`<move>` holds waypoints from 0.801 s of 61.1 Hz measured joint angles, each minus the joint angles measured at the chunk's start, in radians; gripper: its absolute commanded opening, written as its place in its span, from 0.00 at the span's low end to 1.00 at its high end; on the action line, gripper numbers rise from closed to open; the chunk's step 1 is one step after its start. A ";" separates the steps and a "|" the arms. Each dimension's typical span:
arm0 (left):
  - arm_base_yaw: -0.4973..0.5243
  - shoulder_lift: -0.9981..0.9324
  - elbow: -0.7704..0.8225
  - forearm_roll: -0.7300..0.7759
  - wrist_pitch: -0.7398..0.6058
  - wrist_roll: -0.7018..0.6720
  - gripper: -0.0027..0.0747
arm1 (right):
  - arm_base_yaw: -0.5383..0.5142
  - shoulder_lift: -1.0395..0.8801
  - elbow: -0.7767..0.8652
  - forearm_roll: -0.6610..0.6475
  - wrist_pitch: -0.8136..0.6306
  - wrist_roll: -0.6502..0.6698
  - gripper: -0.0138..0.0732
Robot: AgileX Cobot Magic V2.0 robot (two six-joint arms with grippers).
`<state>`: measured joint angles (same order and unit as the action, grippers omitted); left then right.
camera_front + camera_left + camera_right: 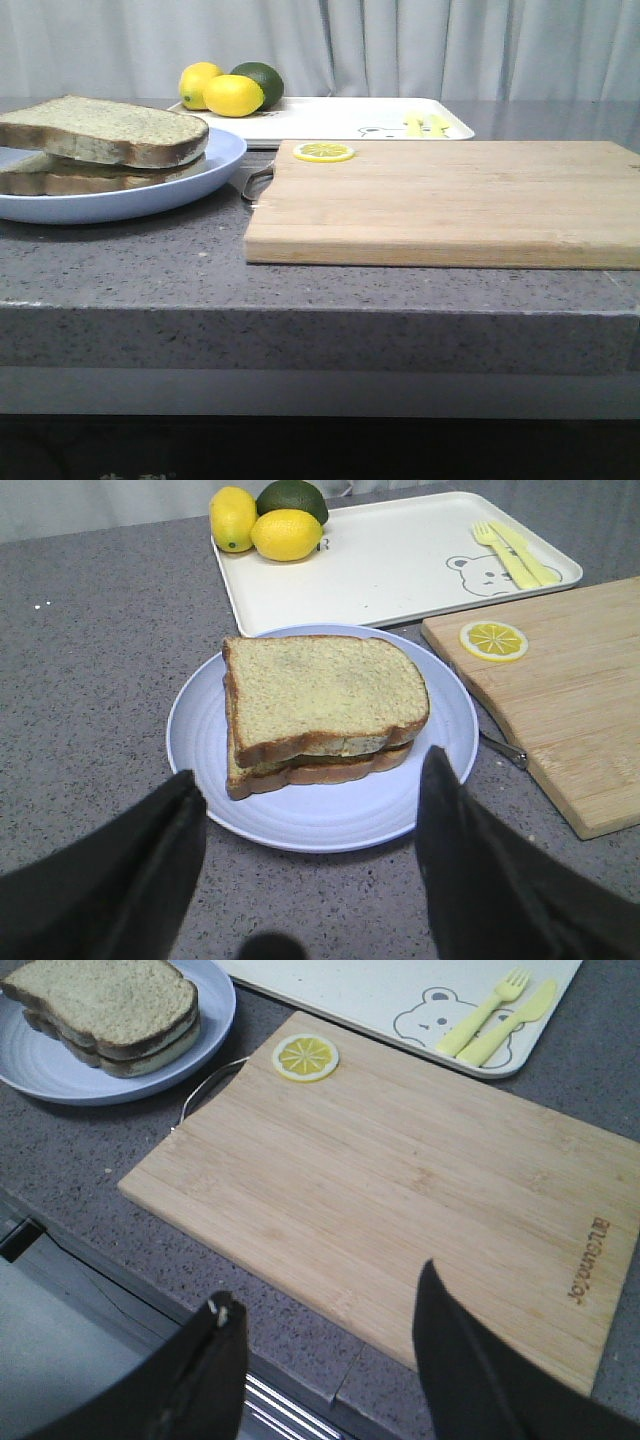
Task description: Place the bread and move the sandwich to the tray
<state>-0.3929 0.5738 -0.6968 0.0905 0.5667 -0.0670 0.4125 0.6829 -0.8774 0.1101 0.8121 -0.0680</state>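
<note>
Pincers (310,810) (325,1345) wide apart, empty.

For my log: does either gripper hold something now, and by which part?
Nothing is held. The left gripper is open before the sandwich, and the right gripper is open over the cutting board.

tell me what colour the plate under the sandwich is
Light blue. The plate shows best in the left wrist view, under the sandwich.

Left hand (310,865) and right hand (325,1360) spread, empty.
</note>
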 measured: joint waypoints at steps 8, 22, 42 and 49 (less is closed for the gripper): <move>0.000 0.000 0.002 -0.002 0.005 0.000 0.60 | 0.000 -0.079 0.064 -0.002 -0.016 0.000 0.62; 0.000 0.030 -0.020 0.011 0.119 0.000 0.60 | 0.000 -0.111 0.090 -0.002 -0.018 0.000 0.62; 0.158 0.296 -0.234 0.053 0.313 0.000 0.60 | 0.000 -0.111 0.090 -0.002 -0.018 0.002 0.62; 0.278 0.432 -0.307 0.010 0.340 0.002 0.60 | 0.000 -0.111 0.090 -0.004 -0.018 0.002 0.62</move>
<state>-0.1150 1.0063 -1.0042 0.1007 0.9072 -0.0646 0.4125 0.5721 -0.7876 0.1063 0.7943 -0.0663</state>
